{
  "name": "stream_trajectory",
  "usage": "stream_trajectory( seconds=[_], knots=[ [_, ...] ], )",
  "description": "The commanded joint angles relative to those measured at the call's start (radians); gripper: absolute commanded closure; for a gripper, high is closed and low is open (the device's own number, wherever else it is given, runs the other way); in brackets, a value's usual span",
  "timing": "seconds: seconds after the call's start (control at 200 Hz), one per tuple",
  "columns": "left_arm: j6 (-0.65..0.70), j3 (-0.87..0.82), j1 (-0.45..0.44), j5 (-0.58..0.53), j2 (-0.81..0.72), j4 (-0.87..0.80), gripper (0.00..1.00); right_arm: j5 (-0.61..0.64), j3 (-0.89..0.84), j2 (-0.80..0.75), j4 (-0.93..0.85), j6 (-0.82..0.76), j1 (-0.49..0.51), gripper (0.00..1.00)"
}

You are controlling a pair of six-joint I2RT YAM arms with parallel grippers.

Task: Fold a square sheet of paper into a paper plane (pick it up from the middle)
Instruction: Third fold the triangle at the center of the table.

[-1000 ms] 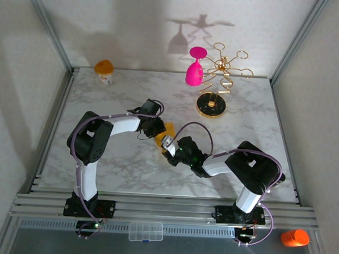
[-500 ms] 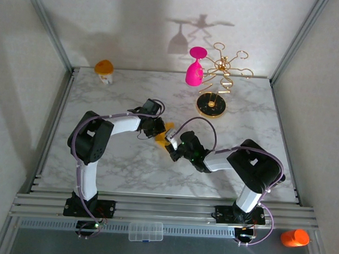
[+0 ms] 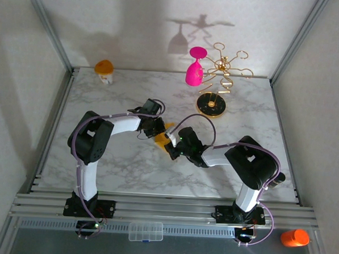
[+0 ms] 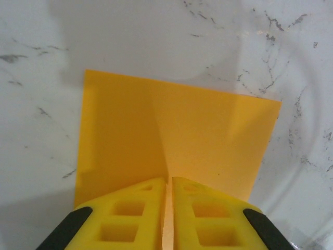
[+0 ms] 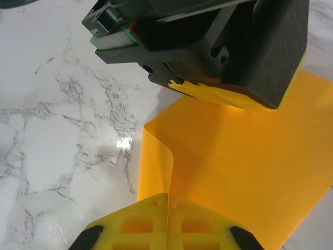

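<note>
Both arms reach in toward the middle of the marble worktop [image 3: 116, 158]. The left arm rises from its base, bends at the shoulder and lays its white forearm out to the right, ending in the left gripper [image 3: 157, 131]. The right arm folds at its elbow on the right side and stretches its forearm low and leftward. Its right gripper [image 3: 171, 144] meets the left one nearly tip to tip. Between them lies the square sheet of paper [image 3: 161, 139], yellow-orange and mostly covered from above by the two wrists.

The wrist cameras give what the overhead view cannot. From the left wrist, the left gripper's yellow fingers [image 4: 148, 192] are pressed together on the near edge of the sheet, right where a crease runs away from them up its middle. The rest of the sheet spreads over the marble beyond. From the right wrist, the right gripper's yellow fingers [image 5: 148, 211] are likewise clamped together, pinching a raised, curled-over edge on the sheet's left side. The left gripper's black body hangs over the far edge, its yellow tips on the paper. The sheet appears slightly lifted along that curl, though how far it clears the marble is hard to judge.

The overhead view alone takes in the back of the worktop. A pink goblet [image 3: 195, 68] is just beside a gold rack [image 3: 225, 66] at the back right. An orange-topped white cup [image 3: 104, 70] is at the back left, and all three are well apart from the sheet.
</note>
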Motion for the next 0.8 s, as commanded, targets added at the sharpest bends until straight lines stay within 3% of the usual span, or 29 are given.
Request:
stream_trajectory(
  seconds=[0.0,0.796],
  knots=[
    [0.014,-0.014,-0.009,0.000,0.041,-0.051,0.87,-0.017,0.033,0.017,-0.047,0.064,-0.008,0.94],
    [0.016,-0.021,-0.009,-0.002,0.044,-0.048,0.88,0.060,0.061,0.038,-0.106,0.107,-0.018,0.95]
  ],
)
